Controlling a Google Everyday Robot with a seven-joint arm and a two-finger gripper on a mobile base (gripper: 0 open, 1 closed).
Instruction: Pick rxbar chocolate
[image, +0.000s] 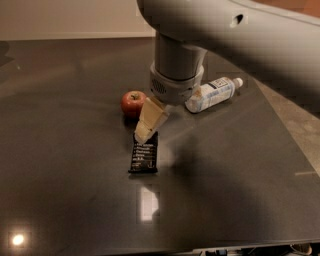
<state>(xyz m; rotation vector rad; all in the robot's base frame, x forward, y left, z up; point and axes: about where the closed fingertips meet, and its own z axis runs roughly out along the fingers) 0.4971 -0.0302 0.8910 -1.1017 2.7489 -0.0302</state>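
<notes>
Overhead, the robot's grey arm (250, 35) comes in from the upper right and turns down through a round wrist to the claw (142, 134), a pale beige wedge slanting down and leftward above the dark, glossy bench (60, 150). The claw's tip hangs at the far short end of the rxbar chocolate (144, 157) and overlaps that end in this view. Whether it touches the wrapper cannot be told, nor whether the claw is spread or pressed together, since it shows as a single pale shape. The rxbar chocolate lies flat on the bench just below the claw's tip, on the camera's side of it. Its length runs away from the viewer, and its black face with lines of white text is turned up. A red apple (133, 103) sits just behind the claw and slightly to its left, near the bar's far end but apart from it. A clear bottle with a white label (212, 93) lies on its side behind the claw and to its right, one end hidden by the wrist and the cap pointing off to the right.
</notes>
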